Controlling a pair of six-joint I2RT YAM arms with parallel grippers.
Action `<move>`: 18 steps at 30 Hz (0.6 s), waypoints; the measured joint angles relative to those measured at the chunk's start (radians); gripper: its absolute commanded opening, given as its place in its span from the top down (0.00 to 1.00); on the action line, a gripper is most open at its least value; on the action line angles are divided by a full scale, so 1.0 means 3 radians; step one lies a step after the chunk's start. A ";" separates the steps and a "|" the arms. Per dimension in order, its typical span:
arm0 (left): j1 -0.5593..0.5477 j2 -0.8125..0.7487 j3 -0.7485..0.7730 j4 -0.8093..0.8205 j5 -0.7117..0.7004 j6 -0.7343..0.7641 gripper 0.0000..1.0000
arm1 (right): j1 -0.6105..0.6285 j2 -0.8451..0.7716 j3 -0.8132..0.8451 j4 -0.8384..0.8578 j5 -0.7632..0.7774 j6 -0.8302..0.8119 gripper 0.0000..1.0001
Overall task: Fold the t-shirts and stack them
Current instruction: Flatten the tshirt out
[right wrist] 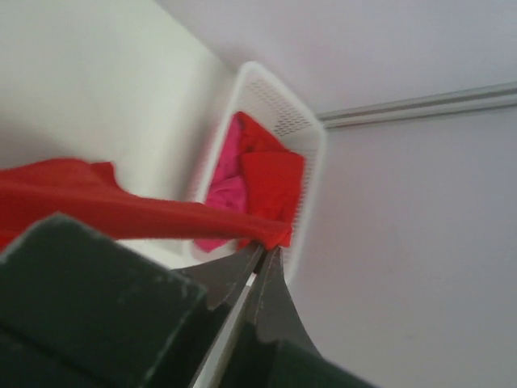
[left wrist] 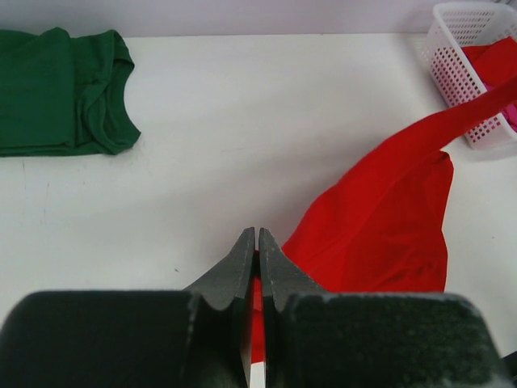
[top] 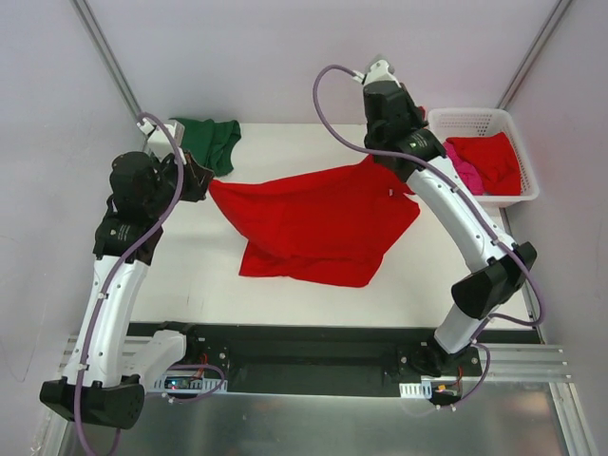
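A bright red t-shirt (top: 323, 223) is stretched across the middle of the table, partly lifted between both arms. My left gripper (top: 207, 182) is shut on its left corner, and red cloth shows between the closed fingers (left wrist: 257, 236). My right gripper (top: 373, 160) is shut on the shirt's far right corner, holding it raised; the pinched cloth bunches at the fingertips (right wrist: 271, 249). A dark green t-shirt (top: 211, 141) lies folded at the back left (left wrist: 65, 93). Another red t-shirt (top: 494, 161) and a pink one (right wrist: 230, 174) lie in the basket.
The white lattice basket (top: 470, 114) stands at the table's back right corner, just to the right of my right gripper. Grey walls enclose the table at the back and on both sides. Bare white tabletop (left wrist: 242, 121) lies between the green shirt and the red one.
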 measured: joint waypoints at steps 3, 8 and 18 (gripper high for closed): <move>0.0000 0.0028 -0.0036 0.0000 0.0000 0.0010 1.00 | 0.0057 -0.0024 -0.0092 -0.0463 -0.0294 0.0482 0.99; 0.0000 0.0146 -0.0131 -0.0001 0.0001 0.0011 1.00 | 0.0173 -0.0248 -0.0324 -0.1110 -0.0931 0.1189 0.99; 0.0000 0.0608 -0.0285 -0.0057 0.0104 -0.0038 1.00 | 0.0195 -0.0628 -0.1508 -0.1378 -0.2164 0.2150 0.99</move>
